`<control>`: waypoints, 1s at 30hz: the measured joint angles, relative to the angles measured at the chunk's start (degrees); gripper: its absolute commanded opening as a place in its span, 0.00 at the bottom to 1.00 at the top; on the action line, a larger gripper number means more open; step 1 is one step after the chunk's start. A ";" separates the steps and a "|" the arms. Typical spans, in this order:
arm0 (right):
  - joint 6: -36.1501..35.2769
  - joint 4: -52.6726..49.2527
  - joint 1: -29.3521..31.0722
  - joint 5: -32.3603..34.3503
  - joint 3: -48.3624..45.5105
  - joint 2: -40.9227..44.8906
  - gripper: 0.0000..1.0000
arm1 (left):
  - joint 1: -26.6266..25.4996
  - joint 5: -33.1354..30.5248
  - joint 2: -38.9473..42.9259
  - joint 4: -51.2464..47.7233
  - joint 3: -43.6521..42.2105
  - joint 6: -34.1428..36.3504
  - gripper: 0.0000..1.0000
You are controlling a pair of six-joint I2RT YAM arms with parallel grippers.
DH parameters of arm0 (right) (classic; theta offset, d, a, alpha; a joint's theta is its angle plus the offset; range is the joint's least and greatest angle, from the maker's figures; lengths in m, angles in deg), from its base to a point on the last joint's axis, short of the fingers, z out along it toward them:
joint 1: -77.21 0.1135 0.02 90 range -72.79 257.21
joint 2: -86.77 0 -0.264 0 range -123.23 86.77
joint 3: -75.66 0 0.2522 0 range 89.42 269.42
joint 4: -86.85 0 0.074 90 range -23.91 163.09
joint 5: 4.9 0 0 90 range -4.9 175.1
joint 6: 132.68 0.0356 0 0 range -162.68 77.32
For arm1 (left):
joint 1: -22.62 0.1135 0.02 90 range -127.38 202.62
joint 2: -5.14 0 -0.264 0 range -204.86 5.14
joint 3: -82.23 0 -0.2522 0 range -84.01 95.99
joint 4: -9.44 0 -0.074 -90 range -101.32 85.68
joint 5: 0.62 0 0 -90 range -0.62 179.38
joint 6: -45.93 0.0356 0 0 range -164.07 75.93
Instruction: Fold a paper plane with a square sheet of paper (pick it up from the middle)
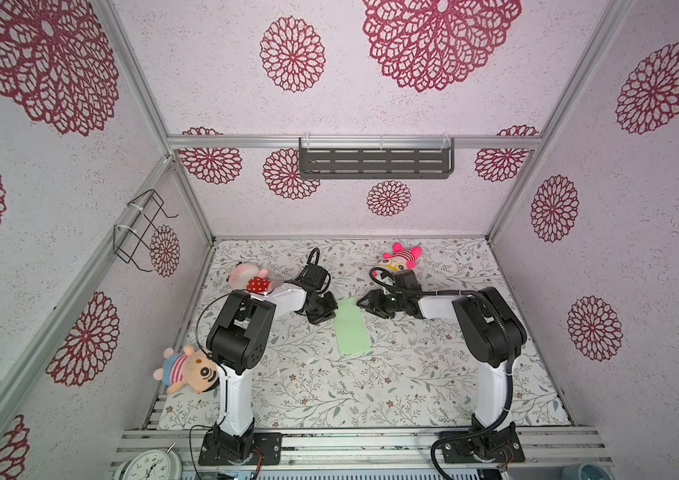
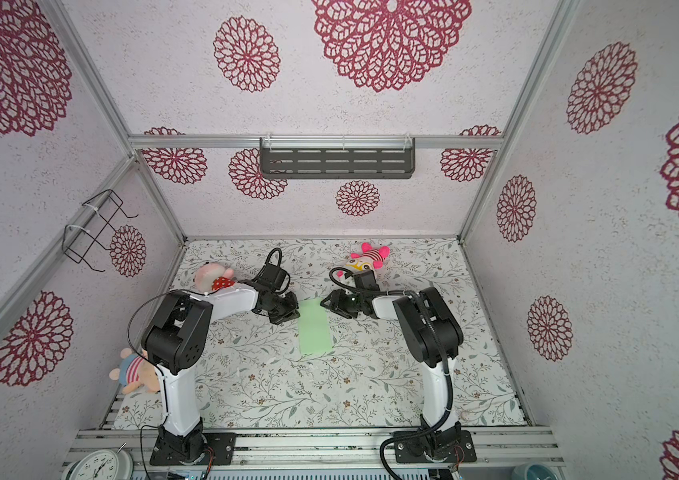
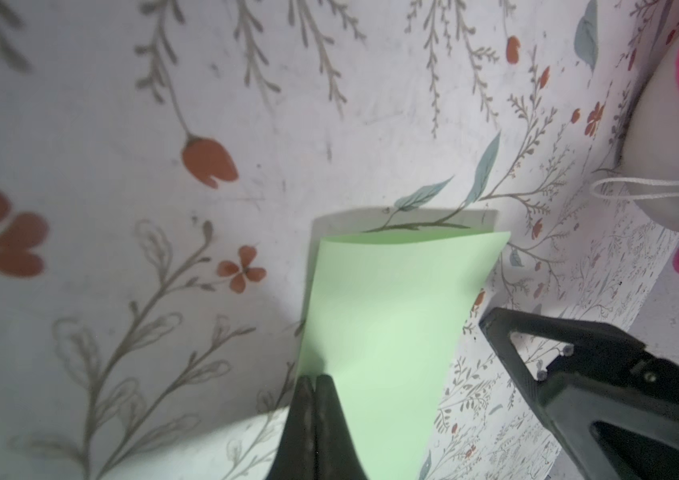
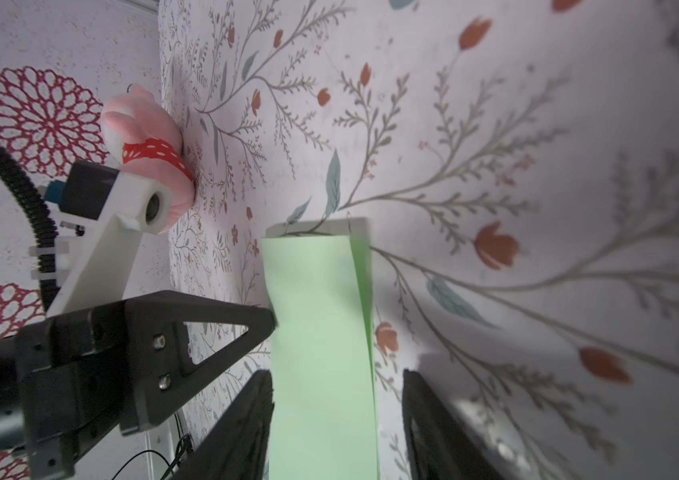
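Observation:
The square sheet of paper (image 1: 352,332) (image 2: 314,332) is pale mint green and lies mid-table, folded in half into a long narrow rectangle. No paper plane is in view. My left gripper (image 1: 334,309) (image 2: 296,311) (image 3: 314,378) is shut, pinching the sheet's (image 3: 391,311) far left edge. That far end is raised slightly and casts a shadow. My right gripper (image 1: 360,303) (image 2: 324,302) (image 4: 337,374) is open at the far right corner. Its two fingers stand on either side of the folded strip (image 4: 317,311), apart from it.
A pink plush with a red dotted scarf (image 1: 248,278) lies behind the left arm. A pink-and-yellow striped plush (image 1: 398,257) lies behind the right gripper. A striped-shirt plush (image 1: 188,370) is at the front left. A clock (image 1: 150,465) sits at the front edge.

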 measured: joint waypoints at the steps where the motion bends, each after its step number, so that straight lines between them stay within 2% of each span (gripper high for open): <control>1: -0.57 -0.33 0.04 0.00 0.90 -0.57 0.54 | 0.02 0.04 0.00 0.02 0.00 0.00 0.02; 12: -5.11 -1.68 0.33 -2.19 9.16 -6.43 0.53 | 0.15 0.42 0.00 0.33 -0.20 0.00 0.02; 30: -5.44 -0.59 0.37 -8.83 5.07 -5.22 0.46 | 0.26 0.70 0.00 0.52 -0.31 0.02 0.02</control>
